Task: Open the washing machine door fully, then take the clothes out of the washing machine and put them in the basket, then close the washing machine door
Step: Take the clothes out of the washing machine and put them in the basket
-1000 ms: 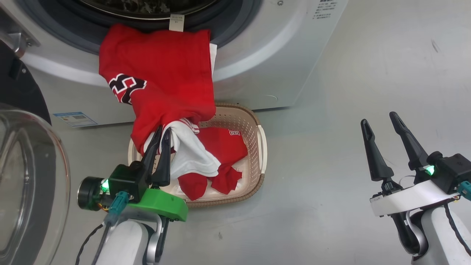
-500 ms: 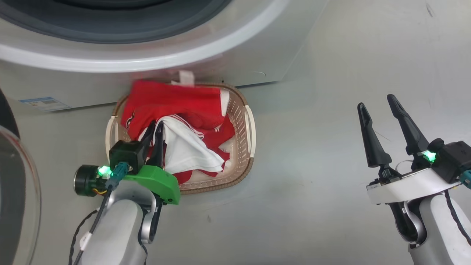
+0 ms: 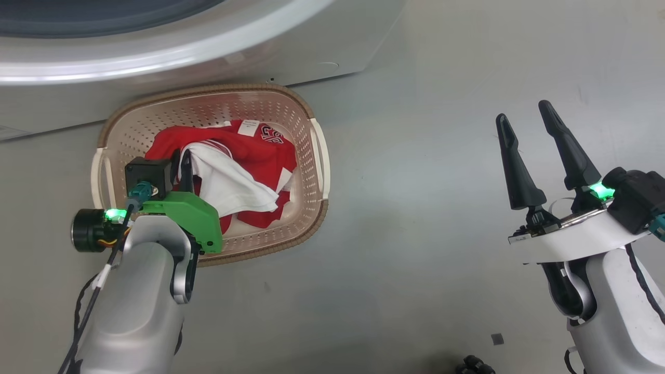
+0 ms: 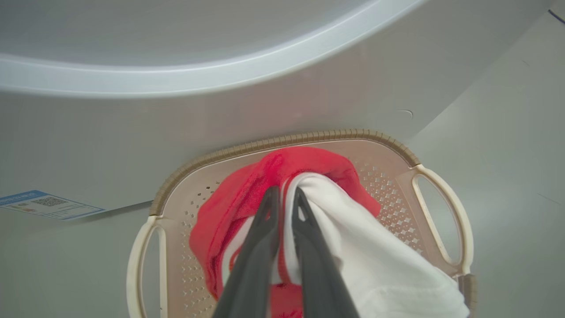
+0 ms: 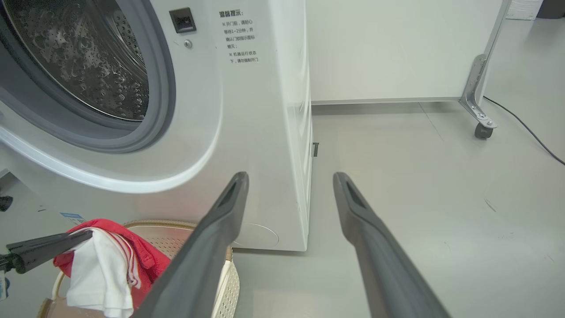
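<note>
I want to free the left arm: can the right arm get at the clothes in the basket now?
Probably yes. The right tool stands open over the floor beside the basket, with nothing between them, and the clothes lie uncovered inside. Only the left tool, shut on the clothes, crowds the far side.

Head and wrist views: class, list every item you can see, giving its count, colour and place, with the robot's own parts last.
washing machine: one, white, behind the basket
basket: one, cream, brown rim, on the floor
clothes: one bundle, red and white, in the basket
label: one, blue, low on the machine's front
left gripper: one, dark fingers, shut on the clothes
right gripper: one, dark fingers, open, above the floor
</note>
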Motion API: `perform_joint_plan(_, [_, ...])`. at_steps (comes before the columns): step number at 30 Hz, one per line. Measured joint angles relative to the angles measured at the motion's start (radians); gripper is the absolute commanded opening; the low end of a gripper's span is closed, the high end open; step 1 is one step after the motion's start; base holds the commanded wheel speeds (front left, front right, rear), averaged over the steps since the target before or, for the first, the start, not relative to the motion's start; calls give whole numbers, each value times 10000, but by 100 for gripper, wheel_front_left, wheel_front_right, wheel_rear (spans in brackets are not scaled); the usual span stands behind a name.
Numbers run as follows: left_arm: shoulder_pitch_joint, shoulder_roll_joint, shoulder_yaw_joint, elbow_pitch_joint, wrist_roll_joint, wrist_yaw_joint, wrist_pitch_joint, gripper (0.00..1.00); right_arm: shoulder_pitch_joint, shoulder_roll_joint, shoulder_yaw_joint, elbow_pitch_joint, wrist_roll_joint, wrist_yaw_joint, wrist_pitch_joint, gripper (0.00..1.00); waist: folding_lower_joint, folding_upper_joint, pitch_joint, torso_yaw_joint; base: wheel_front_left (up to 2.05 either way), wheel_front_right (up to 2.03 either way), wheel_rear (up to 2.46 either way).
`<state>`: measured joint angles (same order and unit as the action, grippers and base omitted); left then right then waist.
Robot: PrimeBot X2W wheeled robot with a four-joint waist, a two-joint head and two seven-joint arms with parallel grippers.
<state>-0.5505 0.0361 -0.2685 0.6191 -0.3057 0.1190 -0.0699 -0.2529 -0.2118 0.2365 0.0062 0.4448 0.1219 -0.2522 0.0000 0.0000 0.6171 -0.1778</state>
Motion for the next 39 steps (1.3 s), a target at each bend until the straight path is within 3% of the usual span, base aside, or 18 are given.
perform_joint_plan(3, [-140,-13,-59,610,-23,0,113,0,-172,35,29,61,40,0,0,100,0,0,198,-192,0,0,0])
perform_joint_plan(4, [-143,-13,-58,794,-36,0,157,28,-209,58,27,82,40,2,0,100,0,0,242,-254,0,0,0])
perform_joint_plan(6, [-175,-21,-52,1118,-100,0,169,67,-251,61,29,119,40,0,0,100,0,0,315,-352,0,0,0])
perform_joint_plan(7, [-197,-21,-48,1220,-194,2,169,100,-262,61,29,144,40,0,0,100,0,0,340,-390,0,0,0])
perform_joint_plan(23, [-560,-21,-374,1914,-466,2,-1131,100,-272,54,-86,541,40,0,0,100,0,0,-149,-361,0,0,0])
perform_joint_plan(26, [-560,-23,-569,1741,-759,2,-1611,100,-252,-17,-259,600,31,0,0,100,0,0,-366,-252,0,0,0])
perform_joint_plan(39, [-535,-29,-1177,173,-1189,2,-1824,100,190,-136,-683,721,-163,0,0,100,0,0,-1119,371,0,0,0])
